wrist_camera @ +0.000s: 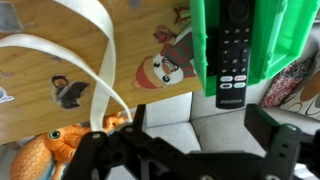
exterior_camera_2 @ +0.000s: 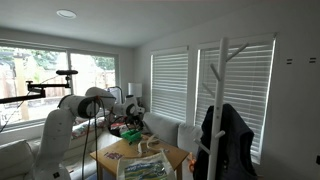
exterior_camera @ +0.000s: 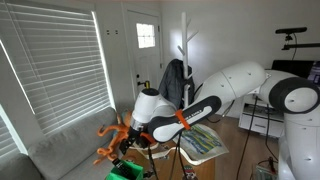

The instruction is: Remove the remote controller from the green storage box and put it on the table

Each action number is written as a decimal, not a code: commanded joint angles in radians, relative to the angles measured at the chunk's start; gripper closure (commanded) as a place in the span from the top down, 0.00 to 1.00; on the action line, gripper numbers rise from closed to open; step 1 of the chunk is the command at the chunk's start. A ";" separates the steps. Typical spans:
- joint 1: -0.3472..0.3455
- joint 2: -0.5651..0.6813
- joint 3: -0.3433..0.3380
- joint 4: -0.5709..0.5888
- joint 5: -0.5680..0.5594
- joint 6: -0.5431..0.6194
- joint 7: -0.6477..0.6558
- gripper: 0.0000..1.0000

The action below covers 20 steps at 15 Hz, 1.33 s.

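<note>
Bare table (wrist_camera: 30,65) between white strap (wrist_camera: 108,50) and green storage box (wrist_camera: 285,40); orange toy (wrist_camera: 45,150) beside the table edge

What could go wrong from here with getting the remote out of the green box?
1. The remote sticks out past the box rim near the table edge; a bump may knock it toward the grey sofa.
2. The white strap loops beside the open gripper and might snag it.

Item count, per views:
- Green storage box (wrist_camera: 288,40): one.
- Remote controller (wrist_camera: 232,50): one.
- Orange toy (wrist_camera: 55,150): one.
- Table (wrist_camera: 150,30): one.
- Robot arm (exterior_camera: 235,88): one.
- White coat stand (exterior_camera_2: 222,90): one.
- Grey sofa (exterior_camera: 60,150): one.
- Blind-covered windows (exterior_camera_2: 170,85), in an exterior view: two.
</note>
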 commanded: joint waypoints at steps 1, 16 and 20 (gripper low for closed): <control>0.105 0.148 -0.051 0.161 -0.041 -0.033 0.041 1.00; 0.227 0.283 -0.183 0.314 -0.051 -0.020 0.021 0.98; 0.229 0.246 -0.174 0.267 -0.038 0.019 0.025 0.99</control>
